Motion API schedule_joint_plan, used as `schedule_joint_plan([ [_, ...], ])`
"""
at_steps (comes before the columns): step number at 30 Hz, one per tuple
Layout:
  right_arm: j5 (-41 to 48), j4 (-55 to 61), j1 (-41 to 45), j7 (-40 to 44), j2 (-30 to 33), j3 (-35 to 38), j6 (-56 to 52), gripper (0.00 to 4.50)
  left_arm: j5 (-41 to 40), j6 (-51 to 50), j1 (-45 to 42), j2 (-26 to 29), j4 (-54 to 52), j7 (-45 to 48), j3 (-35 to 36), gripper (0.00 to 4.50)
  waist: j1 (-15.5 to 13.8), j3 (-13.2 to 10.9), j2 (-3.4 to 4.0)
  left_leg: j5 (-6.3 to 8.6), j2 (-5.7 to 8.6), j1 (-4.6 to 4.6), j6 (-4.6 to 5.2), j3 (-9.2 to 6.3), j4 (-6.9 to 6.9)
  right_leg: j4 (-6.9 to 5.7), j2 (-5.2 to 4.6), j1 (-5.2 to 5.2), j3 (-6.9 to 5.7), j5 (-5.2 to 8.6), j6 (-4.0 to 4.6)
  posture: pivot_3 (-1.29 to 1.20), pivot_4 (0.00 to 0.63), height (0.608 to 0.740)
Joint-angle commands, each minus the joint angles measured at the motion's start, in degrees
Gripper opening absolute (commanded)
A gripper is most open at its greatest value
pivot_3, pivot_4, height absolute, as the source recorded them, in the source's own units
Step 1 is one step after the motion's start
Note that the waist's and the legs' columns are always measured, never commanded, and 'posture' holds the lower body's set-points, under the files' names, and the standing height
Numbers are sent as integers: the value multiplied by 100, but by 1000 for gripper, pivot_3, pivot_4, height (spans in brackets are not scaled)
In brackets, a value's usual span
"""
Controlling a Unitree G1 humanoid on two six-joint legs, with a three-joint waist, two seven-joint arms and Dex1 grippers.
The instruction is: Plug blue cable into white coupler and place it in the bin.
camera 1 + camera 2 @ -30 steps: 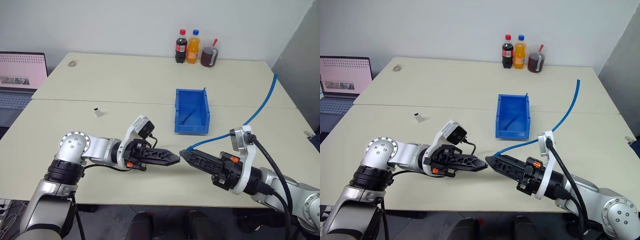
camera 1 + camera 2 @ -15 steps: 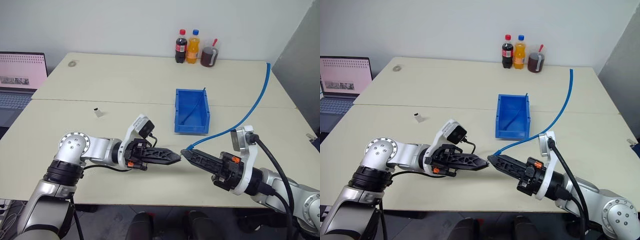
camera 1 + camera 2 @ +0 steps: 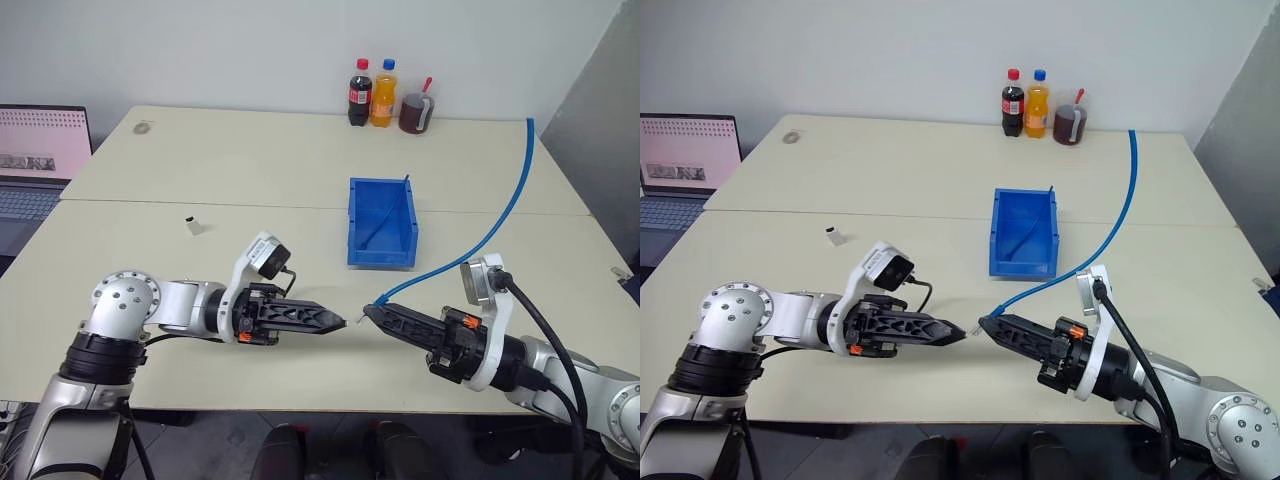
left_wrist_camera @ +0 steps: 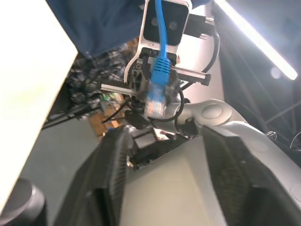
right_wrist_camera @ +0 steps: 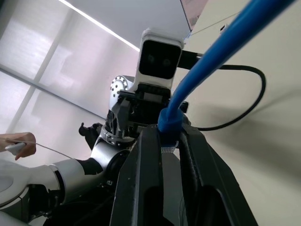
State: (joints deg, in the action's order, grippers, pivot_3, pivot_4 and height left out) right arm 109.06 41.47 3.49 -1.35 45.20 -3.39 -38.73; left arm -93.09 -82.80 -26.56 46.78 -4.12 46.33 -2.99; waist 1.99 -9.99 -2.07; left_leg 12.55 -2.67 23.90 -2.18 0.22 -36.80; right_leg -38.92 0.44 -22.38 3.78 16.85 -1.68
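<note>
Right gripper (image 3: 372,311) clamps cable (image 3: 497,226) plug level, aimed at left gripper (image 3: 338,322), jaws apart; coupler (image 3: 351,320) seemingly between tips.

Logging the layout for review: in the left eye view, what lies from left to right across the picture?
Laptop → small white block → left tool → bin → right tool → blue cable, rising to the right.

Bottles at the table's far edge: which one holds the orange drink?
The middle bottle, blue-capped, between the red-capped dark cola bottle and the dark jug.
</note>
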Motion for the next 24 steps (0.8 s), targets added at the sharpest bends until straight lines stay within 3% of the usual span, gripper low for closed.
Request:
schedule_joint_plan([
  [1,-491,-291,229,473,47,159,-183,214,1771,1167,614,643,-1015,1153,-40,3484,-1,0,1,0,-1,0,0,2,2,0,-1,-4,1,1,2,0,150,740],
  [3,-760,-467,390,643,-33,155,-202,214,2514,1878,909,752,-1117,1229,7,3819,-21,-2,3,0,-3,0,0,2,9,0,-5,-7,0,5,9,0,150,740],
  [6,-1533,-832,735,907,-287,53,-155,214,3290,2773,1486,423,-1194,447,583,4473,-35,-4,7,0,-5,0,0,4,10,-1,-31,-10,1,23,43,0,150,740],
  [10,-2030,-1065,1089,1064,-620,77,-138,214,5225,3938,1775,-194,-1105,-1498,669,4490,-41,-5,8,0,-1,3,0,5,10,1,-44,-9,0,12,21,0,150,740],
  [16,-2397,-1417,1447,1175,-1061,72,-263,214,6694,4599,1862,-1293,-755,-3322,685,4490,-50,-7,-5,0,1,17,-1,6,8,8,-46,-10,-4,-5,-9,0,150,740],
  [20,-2628,-1623,1652,1385,-1163,109,-410,214,7689,5350,1170,-1956,432,-4829,1081,4490,-57,-7,-4,0,2,12,0,3,3,1,-45,-7,-5,-20,1,0,150,740],
  [24,-2853,-1644,1662,1367,-1254,217,-443,214,8109,5925,593,-2171,1519,-5276,1260,4490,-38,-4,-8,0,-2,7,0,3,-9,-4,-16,-1,-6,-22,-12,0,150,740],
])
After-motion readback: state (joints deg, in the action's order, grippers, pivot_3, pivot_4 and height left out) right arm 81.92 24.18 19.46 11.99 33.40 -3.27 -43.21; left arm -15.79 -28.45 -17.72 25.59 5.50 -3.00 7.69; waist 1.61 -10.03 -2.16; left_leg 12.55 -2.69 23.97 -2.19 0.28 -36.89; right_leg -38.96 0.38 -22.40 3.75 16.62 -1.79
